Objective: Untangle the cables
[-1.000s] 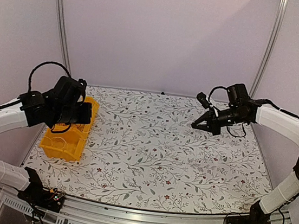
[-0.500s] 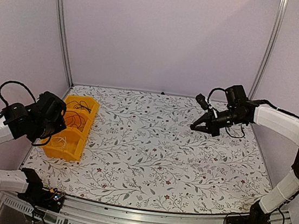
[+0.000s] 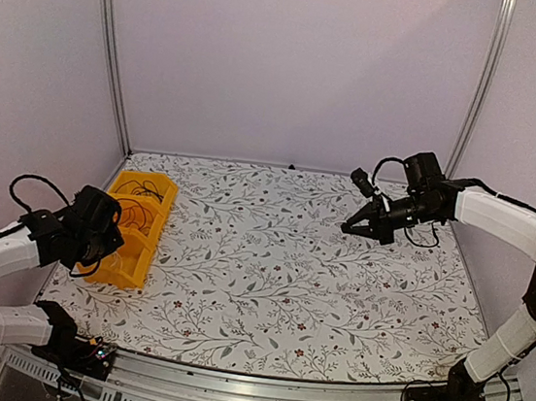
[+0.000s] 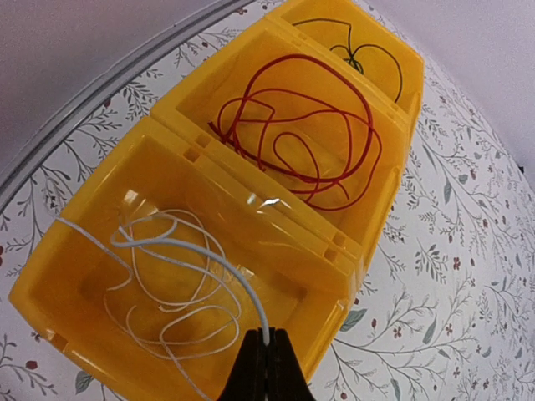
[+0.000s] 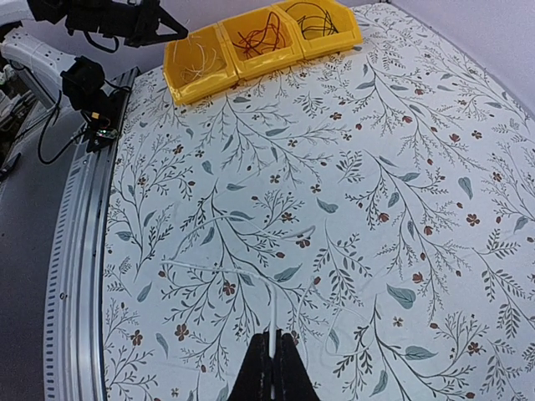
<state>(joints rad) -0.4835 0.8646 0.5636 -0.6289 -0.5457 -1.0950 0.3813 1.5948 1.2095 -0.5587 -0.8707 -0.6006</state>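
A white cable (image 4: 261, 311) loops in the near compartment of the yellow bin (image 4: 251, 196), with a red cable (image 4: 301, 134) in the middle one and a black cable (image 4: 358, 57) in the far one. The left tool (image 4: 266, 368) is clamped on the white cable's end, its arm low at the bench's (image 3: 277, 290) left edge. Far right, the outstretched right arm angles its tool (image 5: 272, 368) down, pinched on a loose white cable (image 5: 273, 313) trailing over the bench.

Wide passage over patterned table (image 3: 280, 261), yellow bin (image 3: 149, 240) blocking left edge
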